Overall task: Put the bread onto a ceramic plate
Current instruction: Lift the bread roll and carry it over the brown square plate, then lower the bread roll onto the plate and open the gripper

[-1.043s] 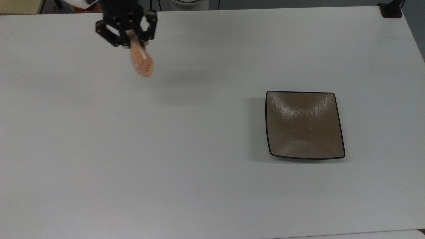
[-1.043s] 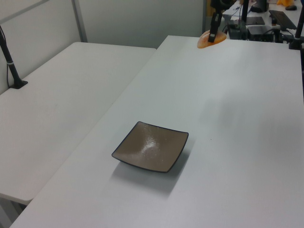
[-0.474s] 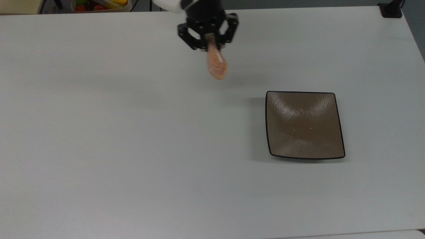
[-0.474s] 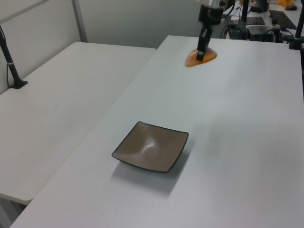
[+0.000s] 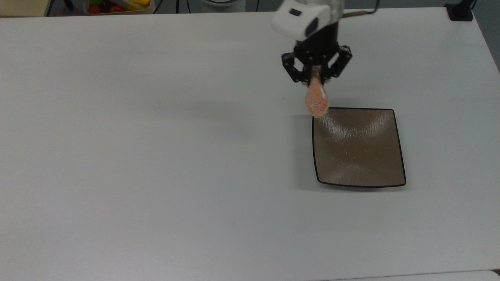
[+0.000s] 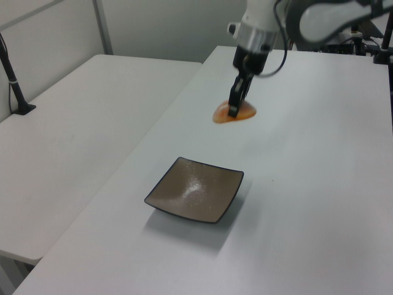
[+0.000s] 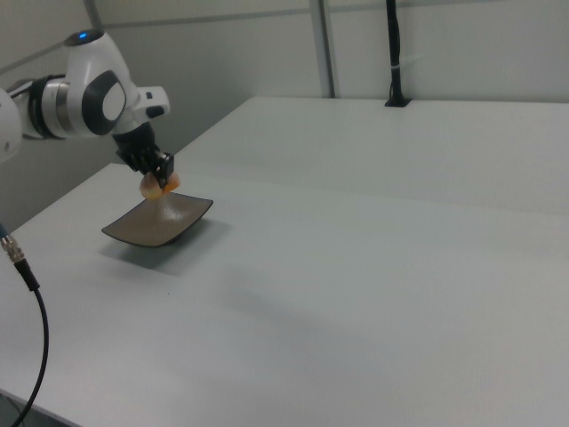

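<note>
My gripper (image 5: pixel 316 76) hangs above the white table, shut on the bread (image 5: pixel 316 100), a small oval orange-tan bun with a white stripe. The bun is held in the air, clear of the table. In the top view it overlaps the upper left corner of the ceramic plate (image 5: pixel 357 146), a square glossy brown dish with a thin black rim. In the left view the gripper (image 6: pixel 234 109) and bread (image 6: pixel 234 114) hover beyond the plate (image 6: pixel 195 197). In the right view the bread (image 7: pixel 159 186) hangs over the plate's far edge (image 7: pixel 158 221) below the gripper (image 7: pixel 161 174).
A container of colourful items (image 5: pixel 117 5) sits past the table's far edge at the top view's upper left. A black clamp (image 5: pixel 460 11) grips the table's far right corner. A second white table (image 6: pixel 73 129) stands alongside in the left view.
The gripper has carried the bread across the table toward the top view's right, from the upper left area to the plate's upper left corner. The plate has not moved.
</note>
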